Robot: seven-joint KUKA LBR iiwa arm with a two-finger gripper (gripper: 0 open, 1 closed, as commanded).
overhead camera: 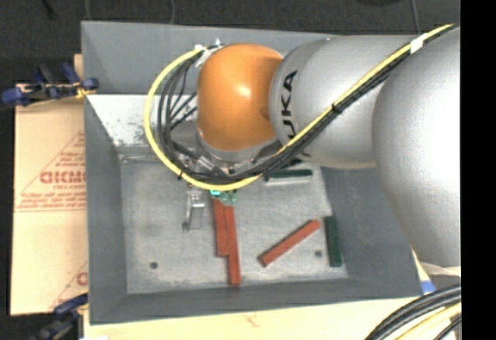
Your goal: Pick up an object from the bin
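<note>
My gripper point(191, 219) hangs below the orange wrist cover, low over the middle of the bin floor. Just to its right lies a long red-brown bar point(225, 231), running towards the front wall, with its upper end under the gripper body. A second red-brown bar point(233, 269) lies along that bar's side. Whether the bar is held is hidden by the wrist.
A third red-brown bar point(288, 243) lies slanted at the right of the floor. Beside it a dark green bar point(332, 242) stands along the right wall. Another dark green bar point(291, 173) shows partly from under the arm, which covers the bin's back right.
</note>
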